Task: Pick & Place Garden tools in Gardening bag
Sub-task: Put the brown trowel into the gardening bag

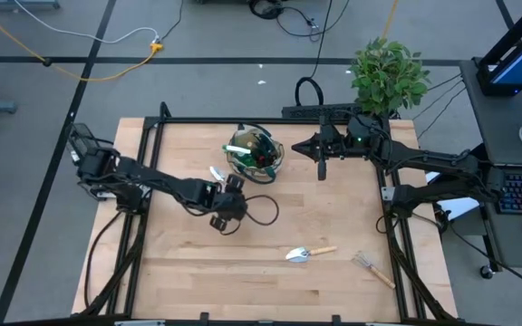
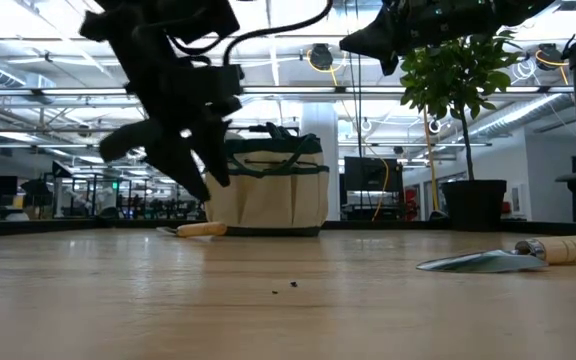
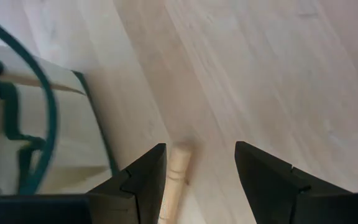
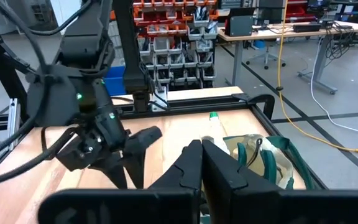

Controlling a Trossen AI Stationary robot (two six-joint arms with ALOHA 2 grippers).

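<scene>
From above, the left hand hangs over the middle of the bench, fingers apart and gripping nothing. The gardening bag stands just beyond it, already stuffed with tools, and a wooden-handled tool lies on the bench between hand and bag. The hand seems placed there to come down on that handle. The right hand, closed and empty, waits on the far side of the bag, near the potted plant. Well off from both hands, toward the near edge, lie a trowel and a small rake, not yet bagged.

At bench level, the left hand hovers clear of the wood, in front of the bag. The handle shows at the bag's foot, below the hand. The trowel lies far off to the side.

The left wrist view looks down past the spread fingers: the handle's end sits beside one finger, within the gap, and the bag's wall is close alongside. The line-up suits a straight drop, though the bag leaves little room.

The right wrist view shows closed fingers, with the bag just ahead and the left hand across from them
</scene>
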